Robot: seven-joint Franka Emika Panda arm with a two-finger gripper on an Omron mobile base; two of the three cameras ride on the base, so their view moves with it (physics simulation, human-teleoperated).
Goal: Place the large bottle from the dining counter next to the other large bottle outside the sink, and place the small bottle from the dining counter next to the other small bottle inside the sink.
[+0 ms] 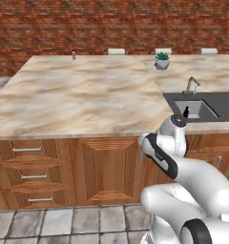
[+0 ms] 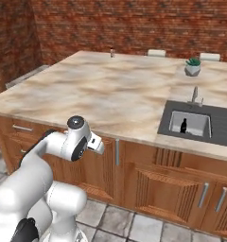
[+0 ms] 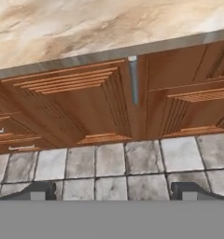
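The dining counter (image 1: 78,95) (image 2: 110,90) is a broad beige marbled top over reddish wooden cabinets (image 3: 86,107). At its right end lies the grey sink (image 1: 201,108) (image 2: 200,124) with a chrome faucet (image 1: 191,85). The other small bottle (image 1: 186,112) (image 2: 183,126), short and black, stands inside the basin. A tiny slim upright bottle (image 1: 73,55) (image 2: 112,53) stands at the counter's far edge, too small to tell which it is. My gripper (image 3: 113,190) hangs low in front of the cabinets, open and empty, pointing at the cabinet fronts and floor tiles.
A potted plant (image 1: 161,61) (image 2: 193,66) sits on the counter behind the sink. Pale stool tops (image 1: 116,51) show beyond the far edge, with a brick wall (image 1: 111,24) behind them. Grey floor tiles (image 3: 109,163) lie below the cabinets.
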